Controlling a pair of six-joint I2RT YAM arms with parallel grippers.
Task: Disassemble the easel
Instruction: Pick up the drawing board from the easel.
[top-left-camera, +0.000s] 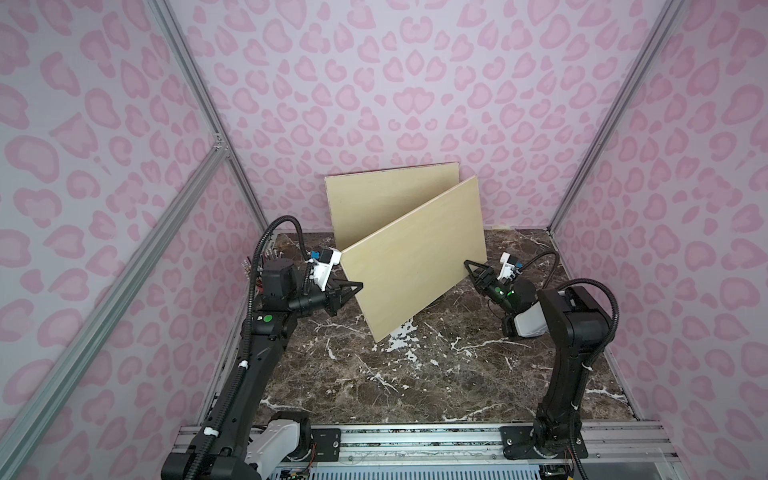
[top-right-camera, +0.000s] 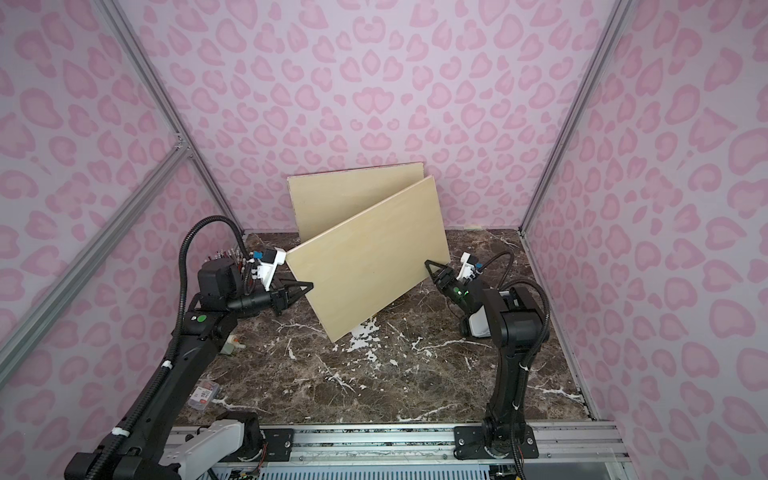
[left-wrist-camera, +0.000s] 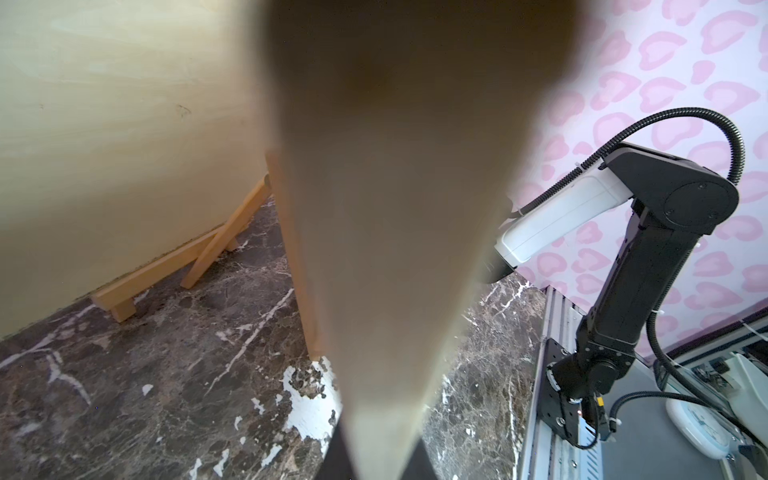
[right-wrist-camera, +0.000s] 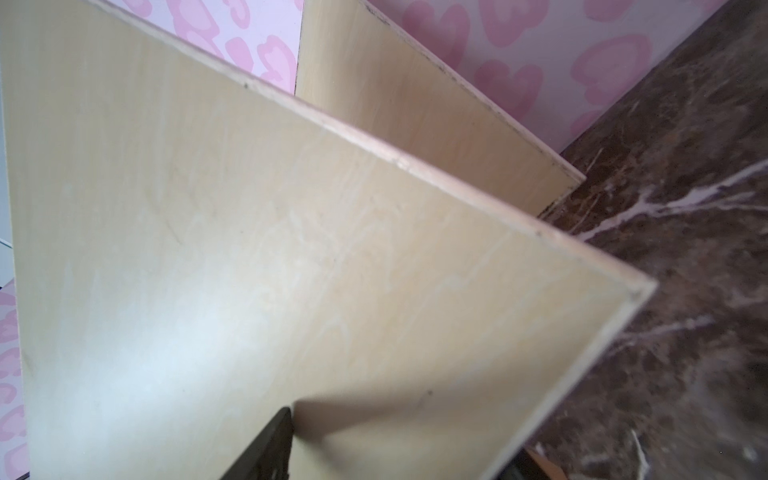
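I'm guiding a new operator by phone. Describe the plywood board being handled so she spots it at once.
Above the dark marble tabletop, two pale plywood boards show before the pink back wall. It is the front board, slanted, with the left gripper shut on one side edge and the right gripper at the opposite edge; the rear board is touched by neither.

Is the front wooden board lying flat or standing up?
Upright, tilted: the front board is held in the air above the table, with the left gripper shut on its edge.
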